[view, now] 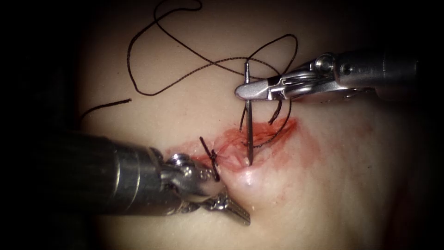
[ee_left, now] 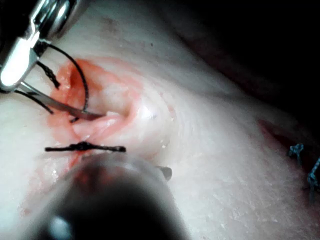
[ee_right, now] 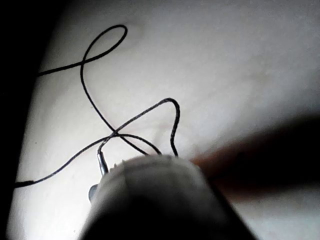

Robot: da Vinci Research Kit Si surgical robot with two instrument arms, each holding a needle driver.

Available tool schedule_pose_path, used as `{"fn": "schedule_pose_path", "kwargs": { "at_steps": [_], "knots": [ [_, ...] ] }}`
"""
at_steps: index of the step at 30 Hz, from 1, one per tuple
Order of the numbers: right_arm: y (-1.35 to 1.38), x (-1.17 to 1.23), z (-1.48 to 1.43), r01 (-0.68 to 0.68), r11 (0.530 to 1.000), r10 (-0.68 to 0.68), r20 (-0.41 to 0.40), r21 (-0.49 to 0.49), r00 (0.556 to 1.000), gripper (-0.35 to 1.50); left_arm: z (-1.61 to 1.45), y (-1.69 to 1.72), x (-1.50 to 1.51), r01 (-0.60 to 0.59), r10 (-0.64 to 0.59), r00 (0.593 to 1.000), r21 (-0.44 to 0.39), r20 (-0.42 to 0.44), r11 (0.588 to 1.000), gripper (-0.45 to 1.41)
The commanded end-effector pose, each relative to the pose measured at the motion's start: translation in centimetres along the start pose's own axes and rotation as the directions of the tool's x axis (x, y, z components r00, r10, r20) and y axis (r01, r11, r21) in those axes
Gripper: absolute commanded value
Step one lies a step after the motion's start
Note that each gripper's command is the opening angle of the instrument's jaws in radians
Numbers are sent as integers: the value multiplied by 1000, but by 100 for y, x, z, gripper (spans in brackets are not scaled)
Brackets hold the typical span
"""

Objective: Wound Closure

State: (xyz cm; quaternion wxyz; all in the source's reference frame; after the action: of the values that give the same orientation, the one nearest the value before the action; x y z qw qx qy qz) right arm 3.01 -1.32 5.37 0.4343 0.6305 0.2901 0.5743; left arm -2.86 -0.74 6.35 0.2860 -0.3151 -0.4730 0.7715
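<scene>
Steel needle (view: 249, 125), stiff and slick, stood with its tip in the cut (view: 259, 139); right tool (view: 249, 90) was clamped on it near the swaged end, a sound hold. Thread (view: 185, 69) lay limp over soft tissue (view: 333, 185). Left tool (view: 219, 194) had its jaws apart, holding nothing, beside a tied stitch (view: 212, 157). No containers.

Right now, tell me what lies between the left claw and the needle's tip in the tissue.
In the endoscope view, a tied stitch and red-stained cut lie between the left claw and the needle, which the right claw holds near its tail.
</scene>
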Motion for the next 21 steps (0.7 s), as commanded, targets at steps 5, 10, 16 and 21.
{"fn": "schedule_pose_path", "kwargs": {
  "at_steps": [5,10,16,21],
  "knots": [
    [-4,-5,12,-45,998,44,26,32,999,-35,6,-3,0,0,0,1000,0,0,1000,-45],
    [-9,-9,18,-59,997,58,35,53,998,-35,6,-3,0,0,0,1000,0,0,1000,-45],
    [-14,-10,25,-62,995,59,35,81,998,-35,7,-3,0,0,0,1000,0,0,1000,-45],
    [-16,-14,27,-103,991,99,49,90,994,-35,7,-3,0,0,0,1000,2,-2,1000,-45]
  ]
}}
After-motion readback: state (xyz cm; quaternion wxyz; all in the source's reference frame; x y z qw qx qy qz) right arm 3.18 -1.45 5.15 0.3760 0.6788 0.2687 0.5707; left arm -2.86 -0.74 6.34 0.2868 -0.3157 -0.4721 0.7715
